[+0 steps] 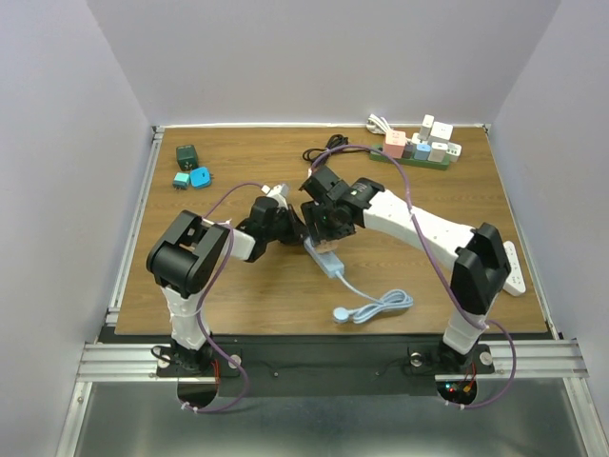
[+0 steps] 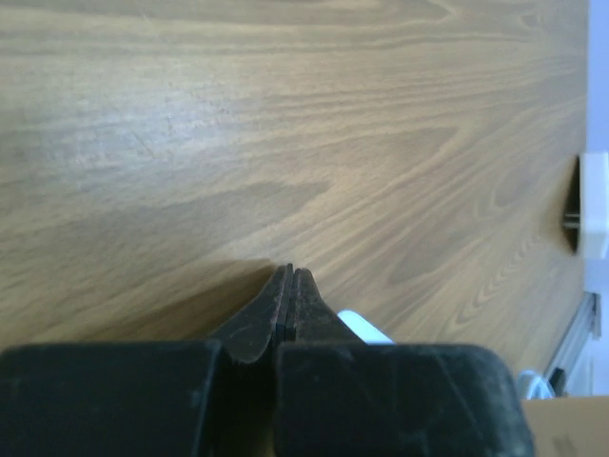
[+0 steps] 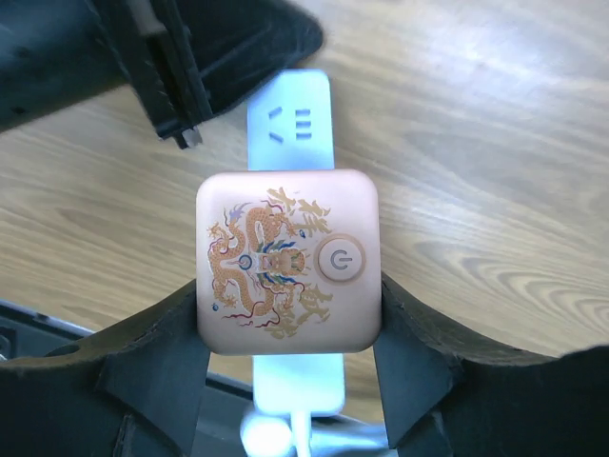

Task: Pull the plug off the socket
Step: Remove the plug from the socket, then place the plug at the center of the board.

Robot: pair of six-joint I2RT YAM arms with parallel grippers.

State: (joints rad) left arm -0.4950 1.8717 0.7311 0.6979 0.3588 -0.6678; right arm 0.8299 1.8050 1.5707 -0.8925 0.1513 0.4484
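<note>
In the right wrist view a pink square plug point(image 3: 288, 262), printed with a dragon and carrying a round power button, sits over a white socket strip point(image 3: 290, 119). My right gripper point(image 3: 288, 290) is shut on the plug, one finger on each side. Whether the plug's pins are still seated is hidden. The left gripper point(image 3: 186, 86) is shut, with its tips at the strip's far end. From above, both grippers meet at mid-table, right point(image 1: 321, 226) and left point(image 1: 288, 227), over the strip point(image 1: 329, 260). In the left wrist view the shut left gripper point(image 2: 290, 273) shows a bit of the strip point(image 2: 366, 328) beside it.
The strip's pale cable point(image 1: 376, 305) coils toward the near edge. A green power strip point(image 1: 416, 150) with several adapters lies at the back right, with a black cable point(image 1: 324, 150) next to it. Green point(image 1: 187, 152) and blue point(image 1: 199, 177) adapters sit back left. Another white strip point(image 1: 514, 269) lies at the right edge.
</note>
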